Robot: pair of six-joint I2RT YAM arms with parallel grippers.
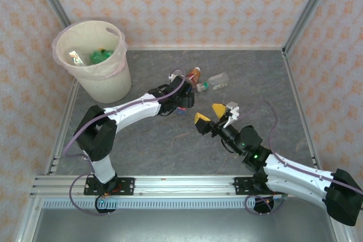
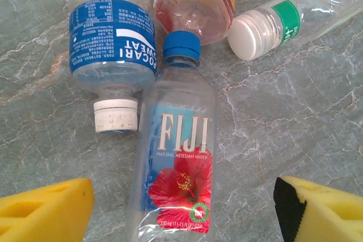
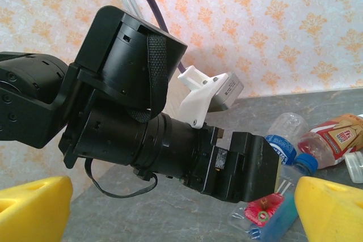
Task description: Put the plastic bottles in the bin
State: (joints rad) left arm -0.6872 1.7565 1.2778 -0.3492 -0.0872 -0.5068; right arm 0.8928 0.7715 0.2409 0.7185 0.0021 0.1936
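Bottles lie in a loose cluster toward 12 o'clock on the grey surface (image 1: 170, 145), well apart from the bin (image 1: 110, 80), which stands upright at 10 o'clock with a green bottle (image 1: 101, 56) already inside.

In the left wrist view, the Fiji bottle (image 2: 178, 162) lies flat with its long axis running 12 to 6, leaning slightly. Its blue cap points to 12 o'clock. The left tool (image 2: 182, 199) stands apart above this bottle. Its yellow fingers (image 2: 45, 211) sit at 7 and 5 o'clock, with the bottle's lower body between them and clear of both.

At 10 o'clock from the Fiji cap lies the Pocari Sweat bottle (image 2: 113, 43), also on a 12 to 6 axis but turned the other way, its white cap pointing to 6. A red-labelled bottle (image 2: 195, 1) lies at 12 o'clock, its rounded end right at the Fiji cap; I cannot tell whether that end is base or neck. A clear bottle (image 2: 283, 18) with a green label lies on a 2 to 8 axis, white cap toward 8.

The right tool (image 1: 210, 114) hangs at 5 o'clock from the cluster, wide apart and holding nothing.
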